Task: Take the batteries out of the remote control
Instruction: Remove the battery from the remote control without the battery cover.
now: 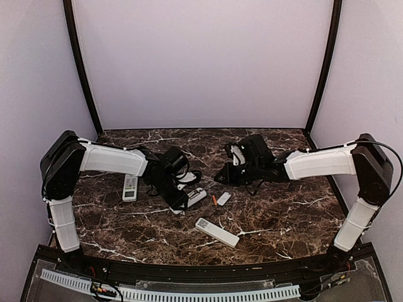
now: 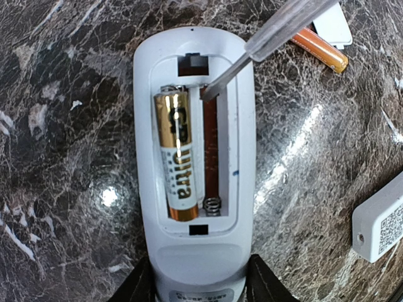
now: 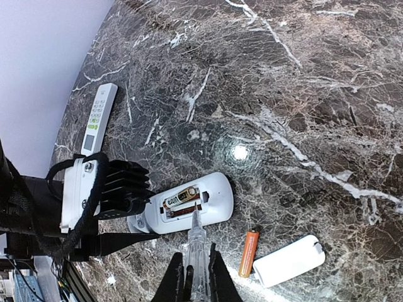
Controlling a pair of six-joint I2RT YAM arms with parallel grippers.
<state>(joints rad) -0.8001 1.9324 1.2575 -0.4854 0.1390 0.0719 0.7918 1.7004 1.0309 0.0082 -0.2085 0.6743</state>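
Reading "Ultra": gold battery [image 2: 175,157] in opened remote [image 2: 198,267]

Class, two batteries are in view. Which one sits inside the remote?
The gold-and-white battery, seated in the open bay of the remote; the orange battery lies loose on the table.

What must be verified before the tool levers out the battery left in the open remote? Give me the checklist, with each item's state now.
1. Hold: left gripper clamps the remote: ok.
2. Tool: right gripper shut on the pry tool: ok.
3. Access: cover plate off, compartment open: ok.
4. Tip against the remaining battery: not ok; it sits in the empty slot beside it.
5. Earlier output: loose battery lies apart from the remote, beside the cover plate: ok.
6. Battery free at its spring end: cannot tell.
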